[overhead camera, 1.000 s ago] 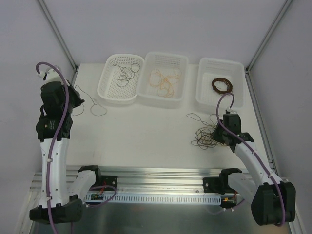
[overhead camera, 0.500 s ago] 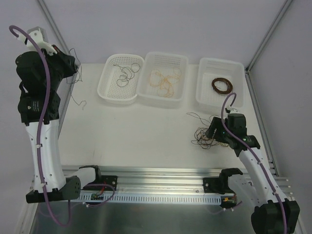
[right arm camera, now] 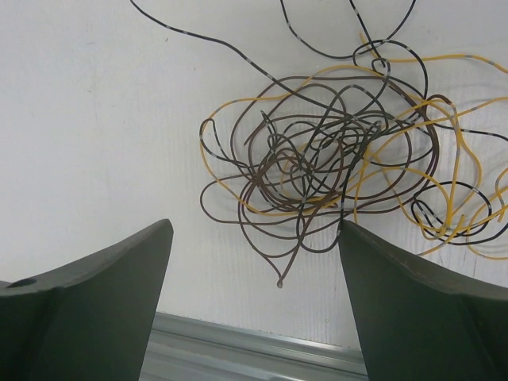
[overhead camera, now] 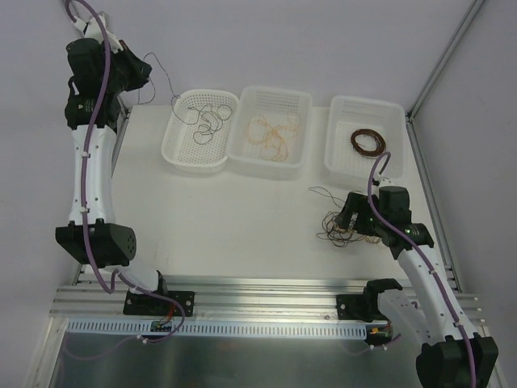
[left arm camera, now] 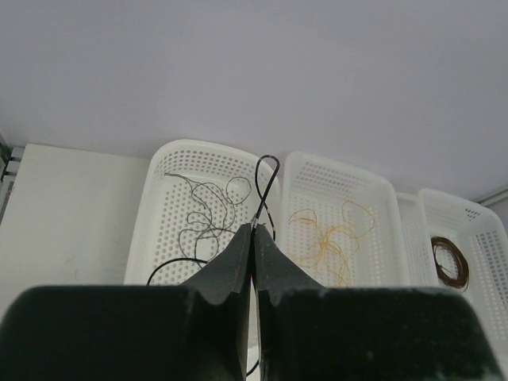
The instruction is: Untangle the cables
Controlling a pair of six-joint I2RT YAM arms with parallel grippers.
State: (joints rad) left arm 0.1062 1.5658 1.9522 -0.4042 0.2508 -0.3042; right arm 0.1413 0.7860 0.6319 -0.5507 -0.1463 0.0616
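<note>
Left claw [left arm camera: 252, 230]: clenching one black wire [left arm camera: 270, 157], hanging high over the bench's far left corner.
Right claw [right arm camera: 254, 226]: gaping wide, hovering just above the cables [right arm camera: 317, 159].
Cables: lying tangled near the bench's right edge, in front of the right basket [overhead camera: 333, 153].
Room: bare bench [overhead camera: 242, 218] stretching away to the left.

A robotics lab cell: white table [overhead camera: 242, 222], aluminium rail [overhead camera: 266, 289] and frame struts [overhead camera: 446, 61], plain grey walls [overhead camera: 283, 40].

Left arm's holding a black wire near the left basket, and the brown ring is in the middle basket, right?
Not quite: the top view shows the brown ring in the right basket. The left fingers do hold a black wire near the left basket.
</note>
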